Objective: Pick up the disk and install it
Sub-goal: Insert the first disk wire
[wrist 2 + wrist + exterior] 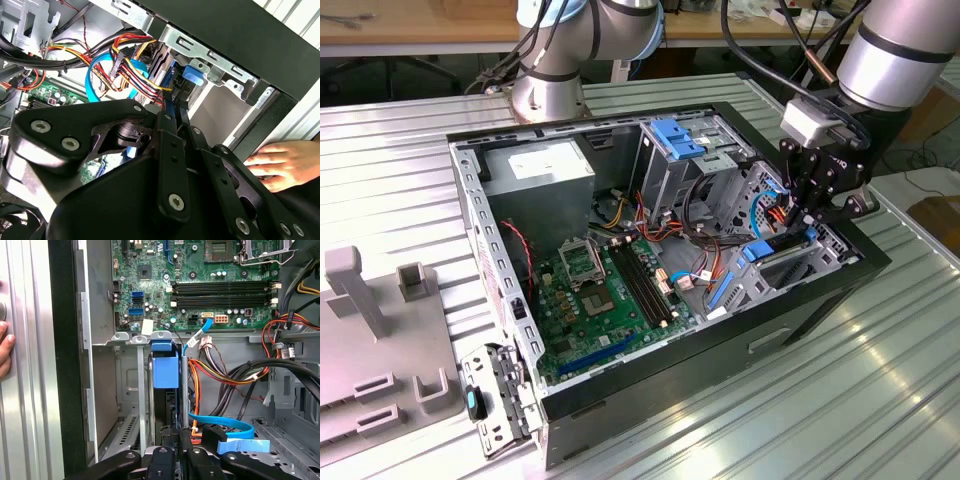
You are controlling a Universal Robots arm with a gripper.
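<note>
here, going from the exterior view's left, we see a grey fixture block point(380, 340) lying on the ribbed metal surface point(740, 420), at its left edge. just beside it stands the open computer case point(500, 290), with the green motherboard point(605, 295) flat on its floor and a grey power supply point(540, 172) in its far left corner. a light-blue latch piece point(678, 137) sits on the drive cage at the case's far side.

at the case's right end, the black pincer point(807, 222) hangs over the drive bay, its arm point(895, 50) rising toward the exterior view's upper right. the disk point(778, 246) sits there in the bay, under the pincer; we see its bright blue carrier and dark body between the bay's metal walls. in the first wrist view the disk point(165, 371) stands edge-on in the slot, its blue carrier uppermost, with red, yellow and black cables point(220, 372) just beside it and a blue flat cable point(222, 421) nearer the pincer point(182, 440). the pincer's fingers are drawn narrow around the disk's edge, though we cannot tell for sure that they grip it.

in the second wrist view a person's hand point(285, 165) rests on the surface just outside the case's black wall point(260, 30).
</note>
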